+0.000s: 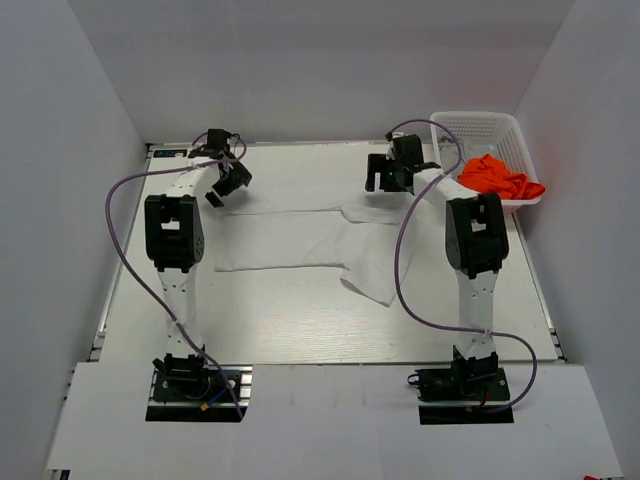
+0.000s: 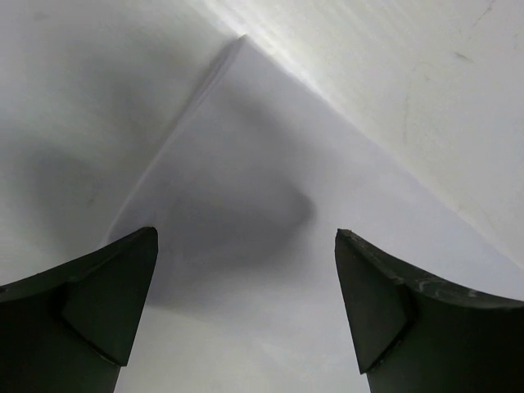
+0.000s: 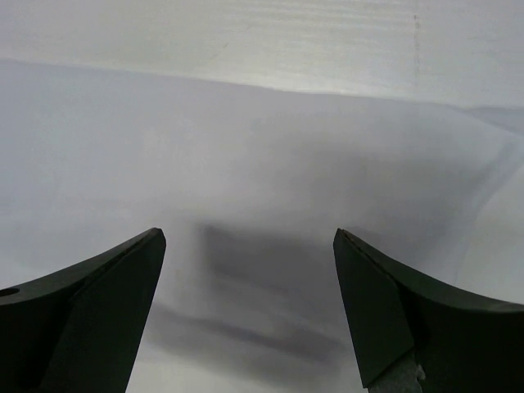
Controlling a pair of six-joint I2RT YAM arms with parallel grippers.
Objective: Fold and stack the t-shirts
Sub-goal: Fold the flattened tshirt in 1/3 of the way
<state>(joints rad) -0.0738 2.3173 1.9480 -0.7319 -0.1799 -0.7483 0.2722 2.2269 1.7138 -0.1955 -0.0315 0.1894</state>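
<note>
White t-shirt (image 1: 290, 240) lies spread flat mid-table (image 1: 300, 330), laid out as a long band left to right, w/ a flap of cloth angling toward the near right. Orange t-shirt (image 1: 498, 178) sits bunched in a white lattice basket (image 1: 480, 120) at the far-right corner. Left gripper (image 2: 246, 233) hangs just over the white shirt's far-left corner, jaws spread wide, nothing between them. Right gripper (image 3: 248, 233) hovers over its far-right edge, likewise spread and empty.
</note>
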